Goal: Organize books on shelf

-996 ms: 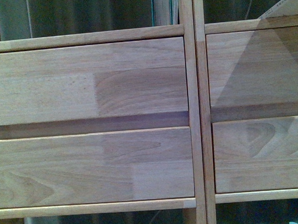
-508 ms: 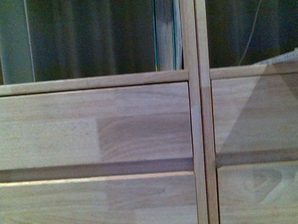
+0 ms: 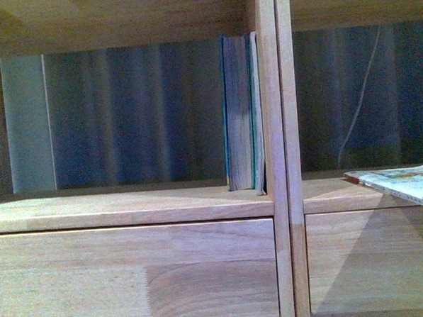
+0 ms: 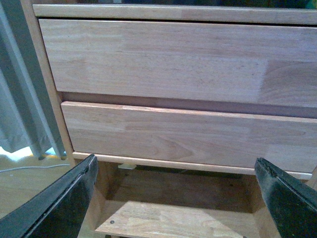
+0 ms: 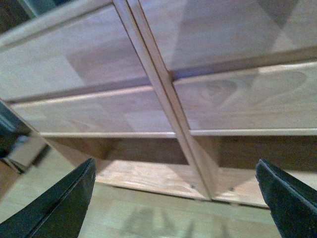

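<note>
Shelving unit (image 3: 129,205) of light-brown wood fills my front camera, open at the back onto a dark pleated curtain (image 3: 124,113). In the left compartment two tall teal-covered books (image 3: 241,114) stand upright against the wooden divider (image 3: 281,126). In the right compartment a thin paperback with a pale colourful cover (image 3: 401,182) lies flat on the board. One corner appears to reach past the front edge, and its far end is cut off by the frame. Plain wooden drawer fronts (image 3: 132,276) sit below.

Neither arm shows in the front camera. My left wrist camera shows the left gripper (image 4: 174,159), black fingers spread wide with nothing between them, facing two drawer fronts low on the unit. The right gripper (image 5: 174,162) is likewise spread and empty, viewing drawers and divider at a slant.

I judge the paperback is the book left to stand beside the teal pair. It looks thin and is probably floppy, so a pinch at the overhanging corner could let it sag or slip free. A push could send it out through the open back. Sliding it in could topple the teal books, since nothing braces their left side. Both grippers appear well below that board, so a careless rise could strike its edge.
</note>
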### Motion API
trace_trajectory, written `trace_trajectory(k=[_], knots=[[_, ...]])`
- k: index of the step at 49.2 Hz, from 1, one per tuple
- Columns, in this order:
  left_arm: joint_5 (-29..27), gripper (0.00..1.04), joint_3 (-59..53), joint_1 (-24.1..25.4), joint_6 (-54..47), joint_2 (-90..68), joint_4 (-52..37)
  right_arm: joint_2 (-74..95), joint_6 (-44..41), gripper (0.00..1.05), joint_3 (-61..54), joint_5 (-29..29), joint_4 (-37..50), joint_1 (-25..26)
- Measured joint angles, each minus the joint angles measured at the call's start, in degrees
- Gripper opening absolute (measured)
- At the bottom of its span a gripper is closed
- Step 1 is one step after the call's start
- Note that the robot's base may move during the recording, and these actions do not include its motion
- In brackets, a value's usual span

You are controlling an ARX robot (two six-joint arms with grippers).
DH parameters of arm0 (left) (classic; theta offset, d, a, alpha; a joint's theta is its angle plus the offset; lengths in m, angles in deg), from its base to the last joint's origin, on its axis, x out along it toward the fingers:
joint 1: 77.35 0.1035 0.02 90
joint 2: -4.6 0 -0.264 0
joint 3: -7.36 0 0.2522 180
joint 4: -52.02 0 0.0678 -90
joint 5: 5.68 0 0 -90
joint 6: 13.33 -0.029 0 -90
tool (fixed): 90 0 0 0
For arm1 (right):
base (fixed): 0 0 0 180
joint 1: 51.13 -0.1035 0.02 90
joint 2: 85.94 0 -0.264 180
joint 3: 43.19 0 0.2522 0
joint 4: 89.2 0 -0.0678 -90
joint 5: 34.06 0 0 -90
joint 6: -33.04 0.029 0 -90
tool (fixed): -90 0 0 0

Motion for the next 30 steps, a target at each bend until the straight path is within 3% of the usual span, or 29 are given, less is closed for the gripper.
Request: trace_trajectory(k=[8,20,30], knots=[[0.07,0.97,0.00,0.00,0.00,0.00,0.00,11.43,13.31,0.98,6.95,0.87,11.30,-1.18],[0.00,0.97,0.00,0.00,0.00,0.00,0.00,32.30,38.40,0.98,19.85,10.23,25.07,-9.25],[0.00,0.97,0.00,0.00,0.00,0.00,0.00,44.13,46.69,0.98,23.54,16.35,27.61,-14.78]])
